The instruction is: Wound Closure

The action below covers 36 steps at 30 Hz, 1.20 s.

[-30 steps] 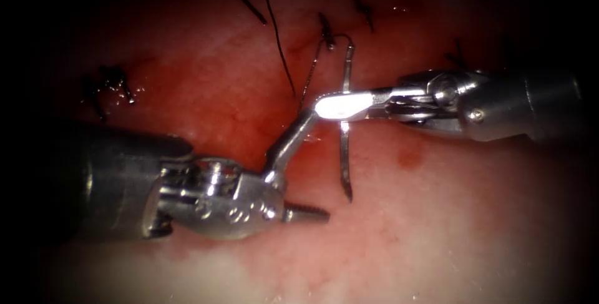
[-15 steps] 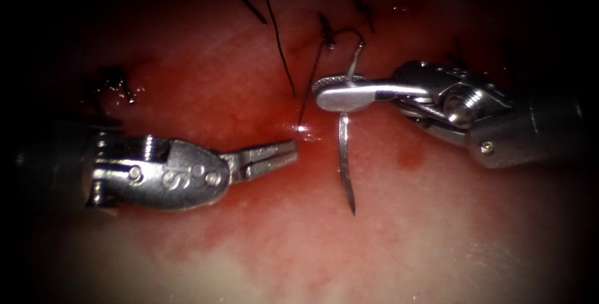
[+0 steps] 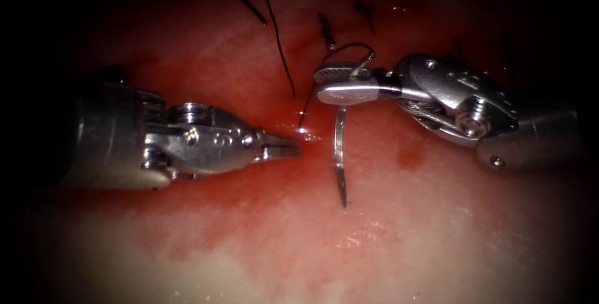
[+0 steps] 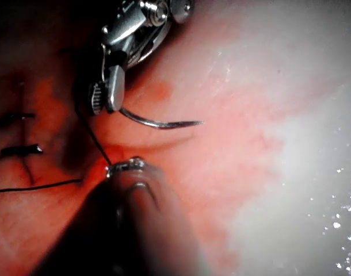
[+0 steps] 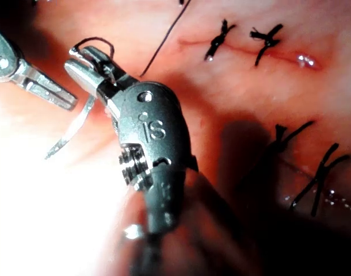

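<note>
The needle is hanging clear of the tissue, a thin, bright steel curve whose long axis is running from the right pincer down toward the tissue's pale near edge, its sharp point free and lowest. The right pincer is clamping it close to the tail end, where the dark thread is arching off in a small loop and trailing back over the tissue. The left pincer is lying just beside the needle's mid-curve, on its left, tips pointing straight at it; its jaws are closed and, as far as I can judge, gripping nothing, though a strand of thread is passing right by their tip. So the left arm is the nearer one to the free shaft. The tissue is looking wet and glossy, stained with red fluid, with knotted black stitches sitting along the cut.
</note>
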{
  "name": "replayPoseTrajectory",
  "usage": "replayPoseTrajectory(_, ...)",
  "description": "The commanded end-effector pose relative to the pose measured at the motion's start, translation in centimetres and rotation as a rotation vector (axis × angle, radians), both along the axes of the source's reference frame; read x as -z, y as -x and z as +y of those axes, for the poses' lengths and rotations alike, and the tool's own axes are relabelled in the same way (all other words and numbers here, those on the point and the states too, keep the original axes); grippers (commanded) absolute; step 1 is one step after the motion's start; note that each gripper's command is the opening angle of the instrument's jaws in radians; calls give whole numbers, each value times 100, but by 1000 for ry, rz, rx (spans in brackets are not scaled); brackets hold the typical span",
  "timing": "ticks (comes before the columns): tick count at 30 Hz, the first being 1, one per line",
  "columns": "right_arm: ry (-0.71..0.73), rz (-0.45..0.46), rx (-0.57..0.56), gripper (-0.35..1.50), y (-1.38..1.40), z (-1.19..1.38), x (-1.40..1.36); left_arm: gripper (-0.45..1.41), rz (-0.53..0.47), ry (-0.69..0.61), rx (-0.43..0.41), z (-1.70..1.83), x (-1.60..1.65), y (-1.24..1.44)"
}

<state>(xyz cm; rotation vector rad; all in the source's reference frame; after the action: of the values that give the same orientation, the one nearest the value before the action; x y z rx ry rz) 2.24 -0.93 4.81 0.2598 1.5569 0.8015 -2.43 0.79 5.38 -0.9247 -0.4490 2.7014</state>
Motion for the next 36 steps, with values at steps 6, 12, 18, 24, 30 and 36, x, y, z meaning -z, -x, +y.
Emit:
replayPoseTrajectory(6,105,-7,-4,-35,-10,-4,-8,-45,57,-51,-55,12,-23,2)
replayPoseTrajectory(12,155,-2,-36,-35,-11,4,-4,-45,76,-99,-75,8,-37,1)
replayPoseTrajectory(18,187,-4,-53,-35,-12,13,1,-45,78,-129,-90,4,-49,2)
replayPoseTrajectory(24,216,-12,-52,-35,-20,15,5,-45,103,-143,-89,5,-65,1)
replayPoseTrajectory(30,263,-18,-38,-35,-26,12,3,-45,135,-192,-102,2,-86,2)
replayPoseTrajectory(36,356,-32,-29,-35,-35,9,-4,-45,209,-213,-143,-3,-101,1)
